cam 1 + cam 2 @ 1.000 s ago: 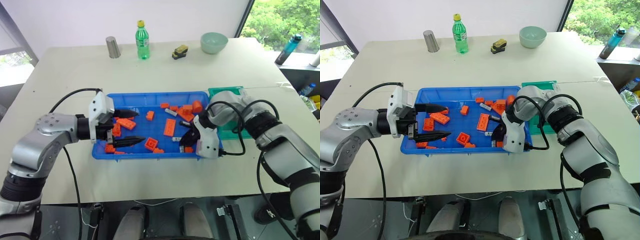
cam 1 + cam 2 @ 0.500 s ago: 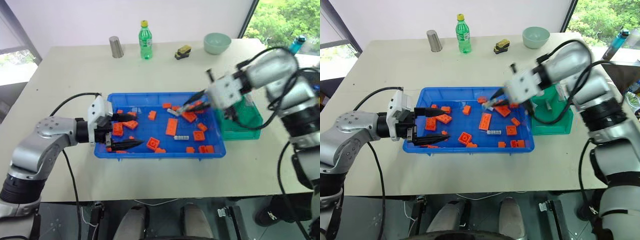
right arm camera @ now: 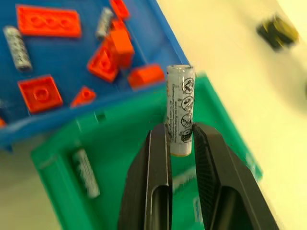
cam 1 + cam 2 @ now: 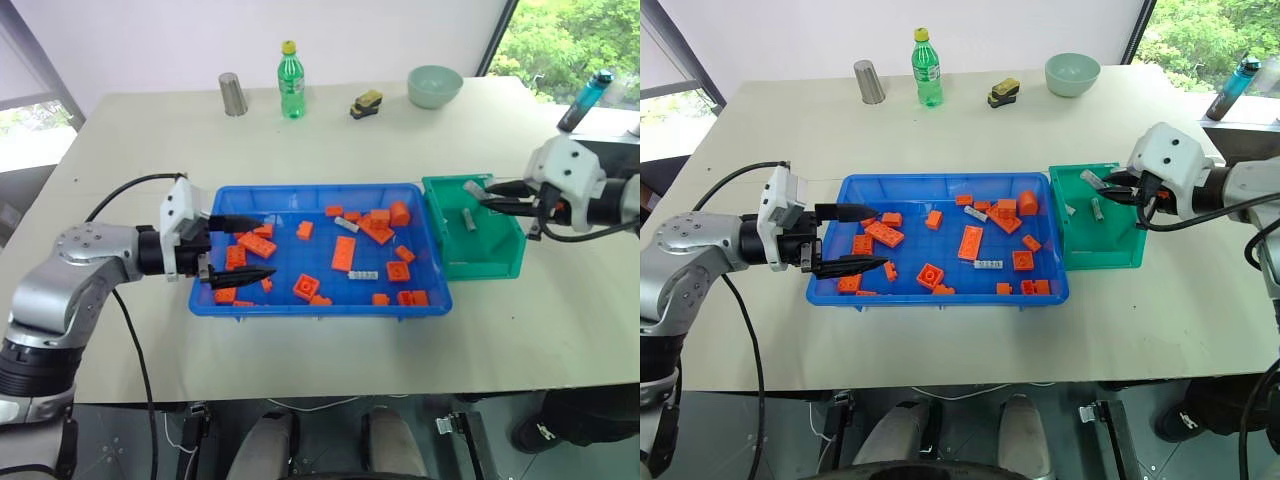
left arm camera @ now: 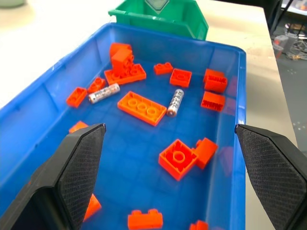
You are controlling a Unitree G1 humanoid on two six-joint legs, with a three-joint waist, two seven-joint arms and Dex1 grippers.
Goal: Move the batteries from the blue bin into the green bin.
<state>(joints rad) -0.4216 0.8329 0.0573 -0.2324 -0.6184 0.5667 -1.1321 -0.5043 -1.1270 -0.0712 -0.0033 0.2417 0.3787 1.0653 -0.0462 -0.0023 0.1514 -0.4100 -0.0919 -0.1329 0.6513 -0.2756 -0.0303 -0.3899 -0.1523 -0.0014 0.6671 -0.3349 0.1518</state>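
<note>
Green bin (image 4: 478, 246) sits directly under your right end effector (image 3: 181, 136), whose two fingers are pinched on one battery (image 3: 180, 109); the cell stands out past the fingertips, its long axis running along the fingers. From the head views that end effector hovers over the bin's far right rim, tips pointing back toward the blue bin (image 4: 300, 305), so the drop lies straight below; you should only need to part the fingers. I'd judge a small risk that the cell lands on the rim if you let go too near the edge.

Your left end effector (image 4: 238, 247) hangs spread wide and empty over the left end of the blue bin, holding nothing.

Counts, as far as you can see:
- In the green bin: one battery clearly lying on the floor (image 3: 87, 173); a second pale mark near it could be another, but you cannot tell
- In the blue bin: two batteries left (image 5: 103, 93) and (image 5: 175, 101), lying flat among the bricks (image 4: 341, 253), toward the far and right part
- Orange bricks: roughly twenty, scattered

Both remaining cells lie nearer the green bin's side than the left arm's, so your right arm looks the handier one for them
</note>
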